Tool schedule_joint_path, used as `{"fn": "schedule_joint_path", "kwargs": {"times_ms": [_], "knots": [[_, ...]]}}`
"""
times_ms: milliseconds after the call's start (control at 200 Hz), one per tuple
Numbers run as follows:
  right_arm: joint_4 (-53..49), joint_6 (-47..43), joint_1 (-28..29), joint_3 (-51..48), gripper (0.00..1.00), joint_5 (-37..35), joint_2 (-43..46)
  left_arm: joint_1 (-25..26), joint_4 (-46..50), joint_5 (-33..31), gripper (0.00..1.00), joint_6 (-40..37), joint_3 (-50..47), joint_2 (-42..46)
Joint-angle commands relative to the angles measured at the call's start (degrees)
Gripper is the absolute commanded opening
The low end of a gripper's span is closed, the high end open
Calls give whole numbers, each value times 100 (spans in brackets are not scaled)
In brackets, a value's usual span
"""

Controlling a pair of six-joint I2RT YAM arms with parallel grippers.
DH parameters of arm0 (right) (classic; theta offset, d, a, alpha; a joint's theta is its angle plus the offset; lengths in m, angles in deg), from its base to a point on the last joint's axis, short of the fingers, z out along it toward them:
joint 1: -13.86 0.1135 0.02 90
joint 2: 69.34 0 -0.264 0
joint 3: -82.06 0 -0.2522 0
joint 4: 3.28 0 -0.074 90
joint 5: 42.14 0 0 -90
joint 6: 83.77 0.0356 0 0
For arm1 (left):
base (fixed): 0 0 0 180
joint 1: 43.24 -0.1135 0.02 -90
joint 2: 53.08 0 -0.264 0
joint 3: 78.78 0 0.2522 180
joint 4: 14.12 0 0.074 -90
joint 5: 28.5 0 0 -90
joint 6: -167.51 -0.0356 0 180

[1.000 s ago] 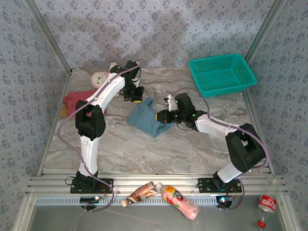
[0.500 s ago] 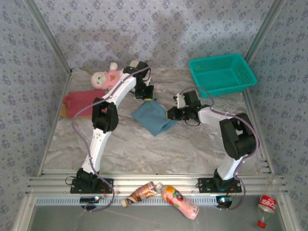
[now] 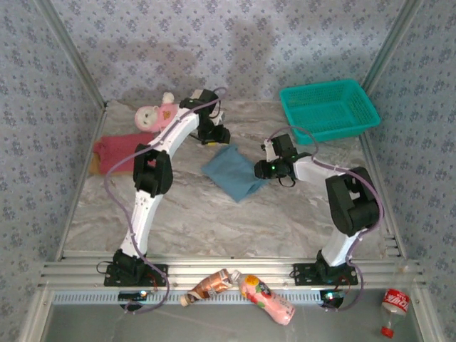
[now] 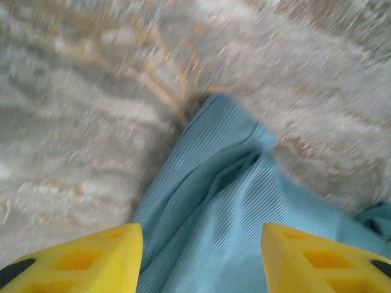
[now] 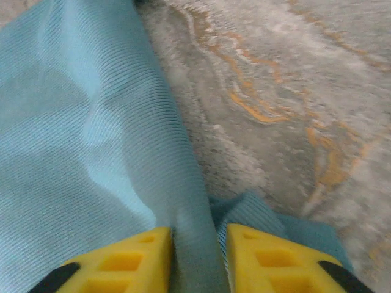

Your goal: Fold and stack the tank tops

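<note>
The dusty blue tank top (image 3: 234, 172) lies folded on the marble table, ribbed cloth in both wrist views (image 4: 244, 232) (image 5: 79, 152). My left gripper (image 3: 217, 138) hovers over its far corner, and its yellow fingers (image 4: 79, 262) stand wide apart with nothing held, so it is open (image 4: 201, 259). My right gripper (image 3: 262, 169) is at the top's right edge. Its jaws are slightly parted (image 5: 195, 262) and a raised fold of blue cloth stands loosely between them. The dark red tank top (image 3: 114, 149) lies at the far left on the tan-brown one (image 3: 94, 164).
A white plush doll in pink (image 3: 154, 113) lies behind the red top, close to the left arm. The teal basket (image 3: 326, 108) stands at the back right. Two bottles (image 3: 242, 288) lie on the front rail and a third (image 3: 393, 306) at the right.
Both grippers carried the blue top a little right and laid it flat. The left jaws opened wide off the cloth, and the right jaws loosened around the fold.
</note>
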Motion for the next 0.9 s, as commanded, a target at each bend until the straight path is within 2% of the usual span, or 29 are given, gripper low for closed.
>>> {"fn": "schedule_joint_path", "kwargs": {"times_ms": [0, 135, 205, 230, 280, 440, 550, 770, 894], "knots": [[-444, -13, 57, -35, 41, -681, 660, -211, -224, 86, 54, -260, -797, 559], [-409, 832, 252, -458, 51, -596, 1133, -236, -792, 559, 55, -313, -1659, 807], [-175, 1413, 427, -689, 56, -535, 1197, -249, -955, 725, 55, -346, -1869, 835], [-103, 1557, 500, -749, 61, -557, 1186, -252, -995, 761, 55, -356, -1909, 824], [16, 1775, 623, -836, 63, -685, 1130, -276, -1104, 849, 55, -374, -1970, 809], [192, 2247, 751, -902, 64, -1037, 776, -339, -1067, 908, 55, -497, -1927, 545], [473, 2609, 772, -948, 65, -1020, 536, -331, -1086, 1095, 55, -507, -1840, 442], [698, 2643, 791, -737, 64, -1003, 69, -225, -1035, 1223, 55, -550, -1811, 259], [875, 2649, 777, -621, 59, -884, -184, -203, -846, 1126, 54, -642, -1660, 117]]}}
